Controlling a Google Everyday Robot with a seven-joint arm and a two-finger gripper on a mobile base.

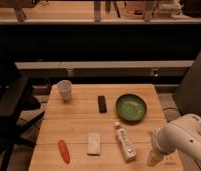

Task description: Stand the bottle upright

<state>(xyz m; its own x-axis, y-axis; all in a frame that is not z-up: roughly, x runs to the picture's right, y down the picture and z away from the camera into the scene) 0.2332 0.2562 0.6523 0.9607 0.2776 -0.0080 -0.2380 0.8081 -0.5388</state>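
Look at the bottle (125,143): small, slim, smooth white plastic, lying flat on the wooden table (79,112) near the round green bowl (131,106), cap toward the bowl. Find the gripper (154,156) low on the right, just beside the bottle; cannot tell if open or shut. Grab around the round middle, not too hard. Tip up slowly. Set down on the flat bottom end.

Paper cup (64,90), green bowl (131,107), white block (94,143)
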